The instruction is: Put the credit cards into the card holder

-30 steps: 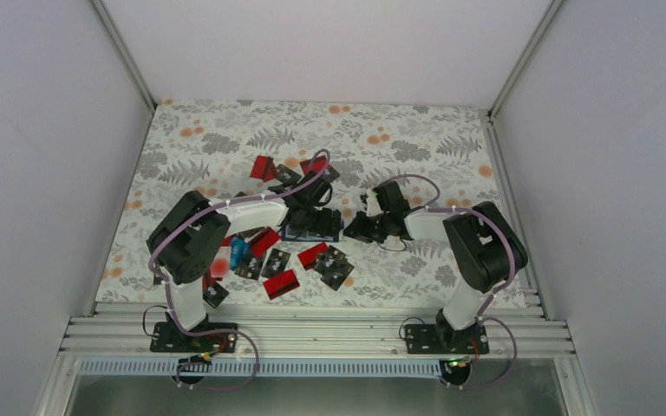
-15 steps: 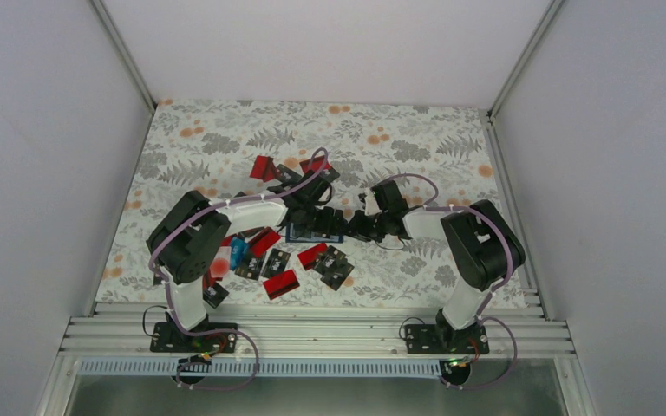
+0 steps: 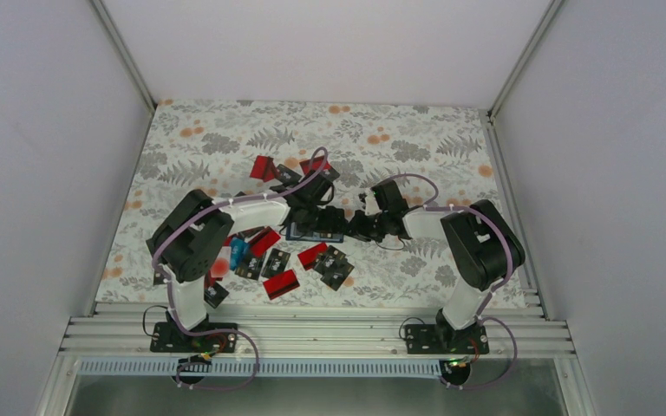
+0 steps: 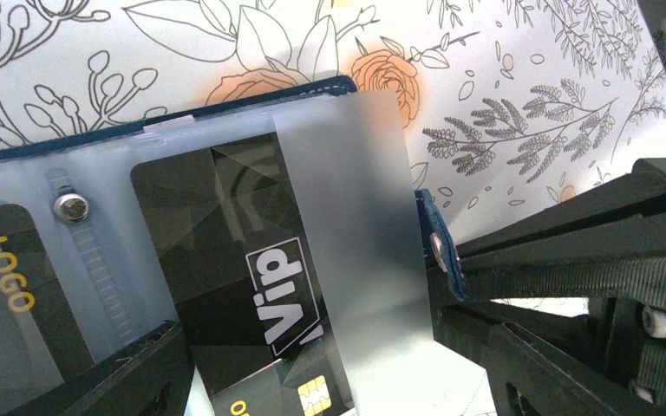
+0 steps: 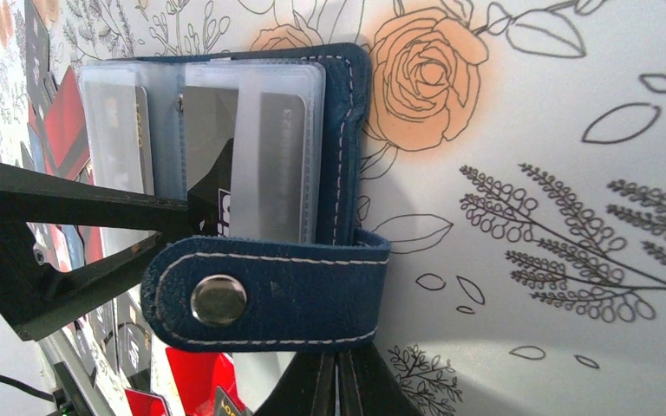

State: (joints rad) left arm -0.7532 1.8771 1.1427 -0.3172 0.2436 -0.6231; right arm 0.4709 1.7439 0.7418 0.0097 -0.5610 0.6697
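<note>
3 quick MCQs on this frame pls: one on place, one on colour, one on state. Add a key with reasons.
1. Where is the black Vip card?
A. Partly inside a frosted sleeve of the card holder
B. Flat on the cloth, away from the holder
C. Stacked on the red cards

2. What colour is the snap tab?
A. Red
B. Teal
C. Navy blue

3. The card holder is
A. snapped shut
B. lying open, sleeves up
C. standing on edge

Key:
1 A, the left wrist view shows the sleeve covering part of the card.
2 C, the right wrist view shows navy material with pale stitching.
3 B, both wrist views show its sleeves exposed and the tab unfastened.
</note>
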